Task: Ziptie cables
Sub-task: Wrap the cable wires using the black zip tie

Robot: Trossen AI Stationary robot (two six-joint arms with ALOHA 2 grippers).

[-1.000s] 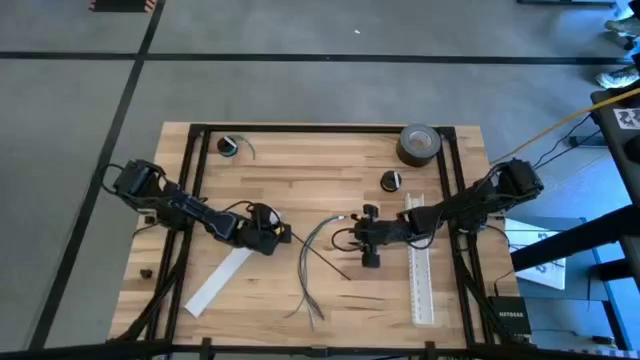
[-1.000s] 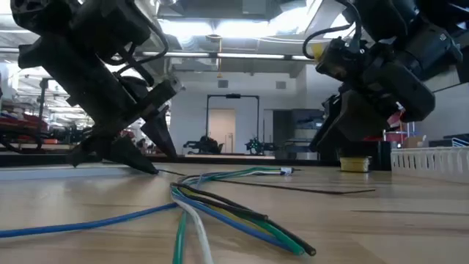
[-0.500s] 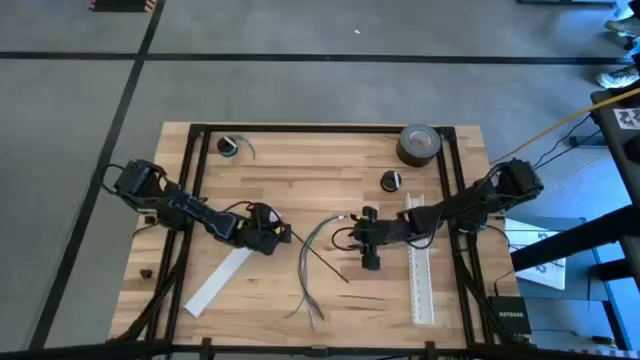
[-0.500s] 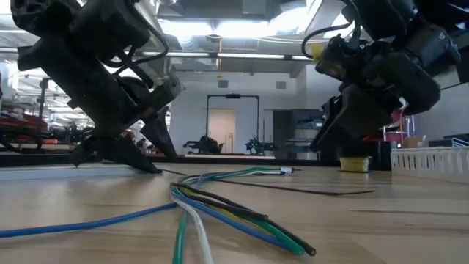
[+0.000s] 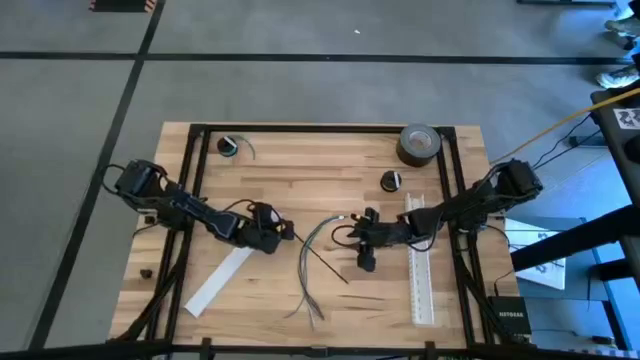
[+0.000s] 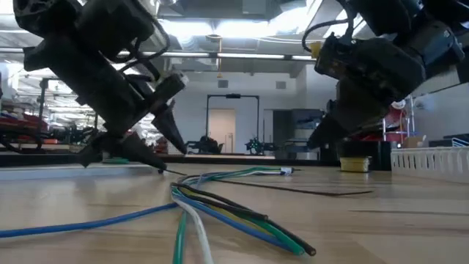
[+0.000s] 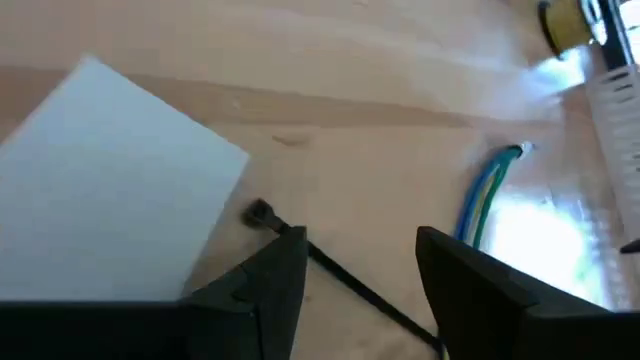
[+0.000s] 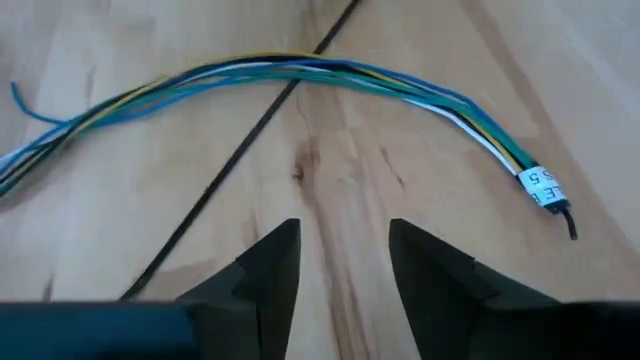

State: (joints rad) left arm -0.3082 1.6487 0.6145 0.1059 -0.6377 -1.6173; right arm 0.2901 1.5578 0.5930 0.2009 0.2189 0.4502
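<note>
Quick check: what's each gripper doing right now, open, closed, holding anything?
Left gripper: open, holding nothing, over the ziptie near its head.
Right gripper: open, holding nothing, by the cables.

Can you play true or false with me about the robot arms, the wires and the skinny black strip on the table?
1. Both grippers are open. True: the left gripper and the right gripper each show a gap between the fingers.
2. The right gripper is holding the cables. False: they lie on the table, untouched.
3. The ziptie lies on the wood by the left gripper. True.
4. The ziptie is looped around the cables. False: it lies straight, crossing them.
5. The roll of tape is on the cables. False: it sits in a far corner.
</note>
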